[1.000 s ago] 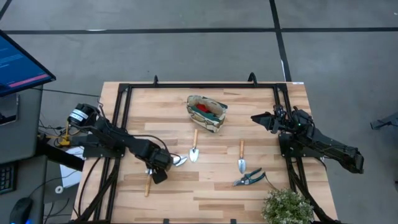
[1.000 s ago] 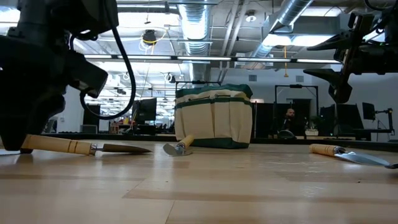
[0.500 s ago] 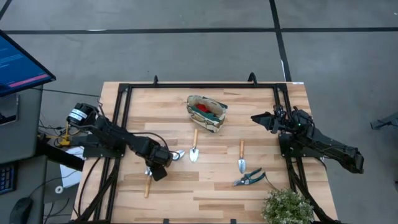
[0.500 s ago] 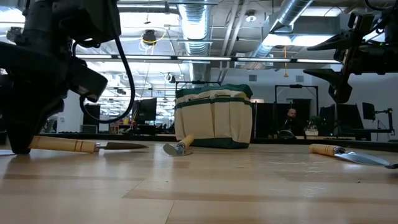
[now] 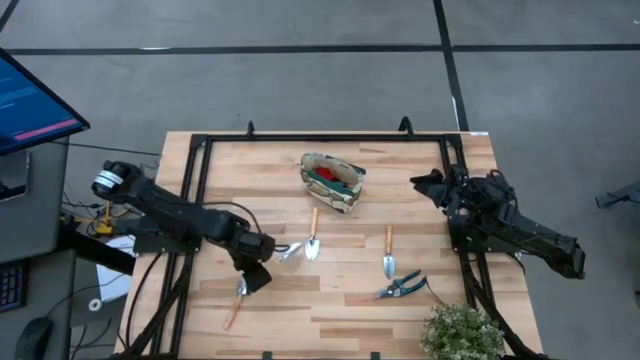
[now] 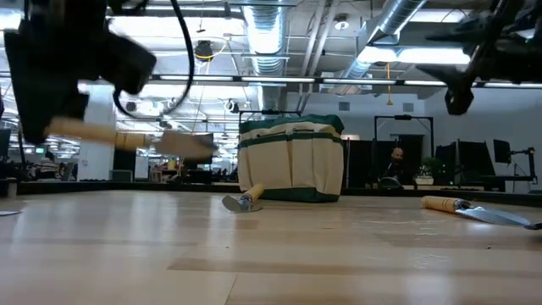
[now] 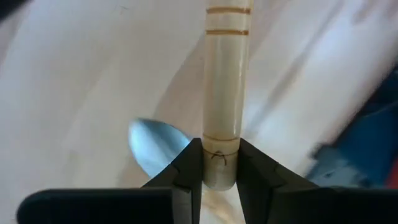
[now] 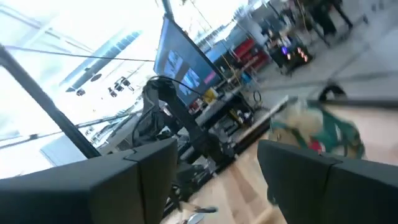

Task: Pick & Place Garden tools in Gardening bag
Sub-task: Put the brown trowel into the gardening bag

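A wooden-handled trowel hangs lifted above the table's left part, with my left gripper shut on it. Its silver blade points toward the beige, teal-trimmed gardening bag, which stands at the far middle with a red item inside. A second trowel lies flat in front of the bag, and a third trowel lies to its right. The blue-handled shears lie near that third trowel. My right gripper is raised at the far right, open and empty. My left gripper pinches the trowel's wooden handle between its two fingers, at a ring mark. The fingers slant down from above and lie across the handle. The handle's end sticks out toward the near edge. The trowel is clear of the table, about level.
A green leafy plant stands at the near right corner. A black frame runs along the table's far edge and down both sides. Bare wood lies between the trowels and the near edge. A monitor stands off the table's left.
My left gripper has taken hold of the left trowel and risen, lifting it off the table; half a second ago it still lay flat. The trowel has stayed about level. My right gripper has risen a little and tipped upward.
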Tool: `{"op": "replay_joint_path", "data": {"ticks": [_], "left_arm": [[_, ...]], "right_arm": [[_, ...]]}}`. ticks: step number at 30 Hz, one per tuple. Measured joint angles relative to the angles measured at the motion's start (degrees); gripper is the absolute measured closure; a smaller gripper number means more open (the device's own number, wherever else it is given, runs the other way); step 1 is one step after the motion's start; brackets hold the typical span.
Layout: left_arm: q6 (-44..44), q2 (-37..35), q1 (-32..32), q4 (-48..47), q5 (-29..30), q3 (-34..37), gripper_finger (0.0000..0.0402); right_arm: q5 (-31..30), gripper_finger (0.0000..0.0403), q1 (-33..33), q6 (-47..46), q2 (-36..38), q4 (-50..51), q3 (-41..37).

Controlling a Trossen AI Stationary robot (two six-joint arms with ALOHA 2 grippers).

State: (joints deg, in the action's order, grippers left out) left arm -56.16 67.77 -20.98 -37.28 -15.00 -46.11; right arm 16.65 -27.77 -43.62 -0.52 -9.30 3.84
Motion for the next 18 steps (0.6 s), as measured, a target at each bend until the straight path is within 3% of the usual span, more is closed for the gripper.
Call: {"op": "replay_joint_path", "data": {"ticks": [6,11,18], "left_arm": [[-11.40,-8.83,2.23,1.71,1.05,-0.01,0.0336],[-20.28,-14.32,4.42,8.21,3.14,-0.02,0.0336],[-26.47,-17.42,9.13,25.44,12.91,-0.07,0.0336]], "right_arm": [[-0.18,0.0208,0.00,8.96,-4.80,-0.27,5.31],[0.06,0.0219,0.17,17.15,-15.72,-0.03,11.90],[1.35,0.0214,5.41,32.50,-34.91,0.04,24.68]]}}
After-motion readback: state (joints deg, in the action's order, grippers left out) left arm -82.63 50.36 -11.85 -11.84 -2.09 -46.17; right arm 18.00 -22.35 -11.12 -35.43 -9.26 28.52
